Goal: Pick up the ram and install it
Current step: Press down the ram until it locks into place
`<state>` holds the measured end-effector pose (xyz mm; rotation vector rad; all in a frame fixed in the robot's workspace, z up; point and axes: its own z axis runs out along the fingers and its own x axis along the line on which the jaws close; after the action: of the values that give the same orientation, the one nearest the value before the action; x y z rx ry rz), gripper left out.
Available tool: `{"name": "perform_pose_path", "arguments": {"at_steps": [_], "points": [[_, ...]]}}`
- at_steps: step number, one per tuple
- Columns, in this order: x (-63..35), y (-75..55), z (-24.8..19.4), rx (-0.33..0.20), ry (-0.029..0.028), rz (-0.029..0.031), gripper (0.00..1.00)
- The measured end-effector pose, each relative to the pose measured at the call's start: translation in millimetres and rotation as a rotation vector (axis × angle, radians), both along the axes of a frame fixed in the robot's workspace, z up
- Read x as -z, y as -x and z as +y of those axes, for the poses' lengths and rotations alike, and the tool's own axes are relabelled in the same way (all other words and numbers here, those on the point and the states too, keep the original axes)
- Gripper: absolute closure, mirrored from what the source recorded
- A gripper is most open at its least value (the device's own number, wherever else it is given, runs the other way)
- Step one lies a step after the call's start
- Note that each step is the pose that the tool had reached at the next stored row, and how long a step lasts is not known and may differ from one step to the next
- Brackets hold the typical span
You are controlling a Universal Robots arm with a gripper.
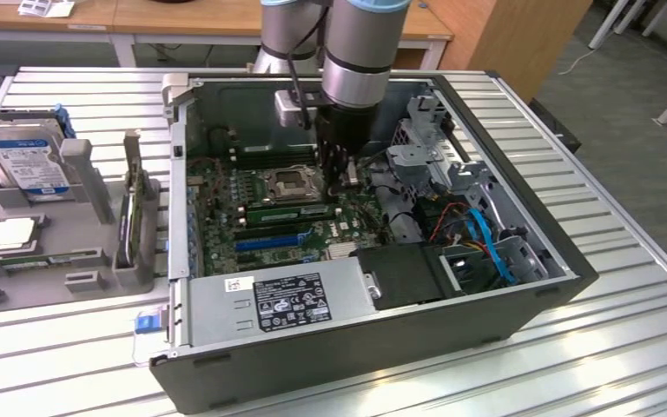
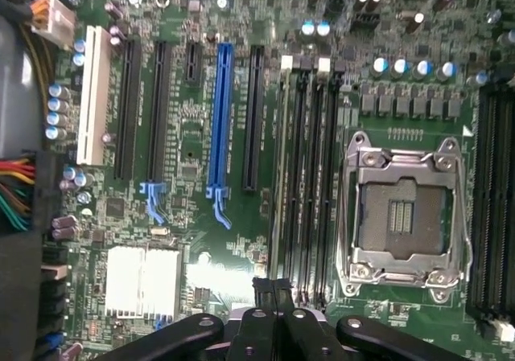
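The ram (image 1: 291, 211) is a thin green stick standing on edge in a memory slot beside the open processor socket (image 1: 287, 182) on the motherboard. In the wrist view the ram (image 2: 278, 176) shows edge-on as a pale strip in the outermost of the black slots. My gripper (image 1: 343, 181) reaches down into the open computer case, over one end of that slot. Its black fingertips (image 2: 273, 290) are shut together with nothing between them, right above the ram's end. Whether they touch the stick I cannot tell.
The case walls (image 1: 368, 347) surround the arm, with a power supply (image 1: 281, 300) in front and drive cages and blue cables (image 1: 490, 248) on the exterior view's right. A grey tray (image 1: 32, 278) at the left holds a hard drive (image 1: 27, 156), a silver processor (image 1: 15, 233) and an upright card (image 1: 128, 217).
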<state>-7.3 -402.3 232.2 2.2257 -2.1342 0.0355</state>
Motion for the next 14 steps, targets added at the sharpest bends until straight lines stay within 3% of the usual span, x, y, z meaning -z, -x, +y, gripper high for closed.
{"name": "perform_pose_path", "arguments": {"at_steps": [10, 12, 14], "points": [[11.2, -0.3, -0.2, 0.000, 0.0018, 0.0006, 0.89], [9.6, -0.4, 0.2, 0.000, -0.0015, -0.0002, 0.89], [3.8, 0.5, 0.1, 0.000, -0.0007, -0.0003, 0.89]]}}
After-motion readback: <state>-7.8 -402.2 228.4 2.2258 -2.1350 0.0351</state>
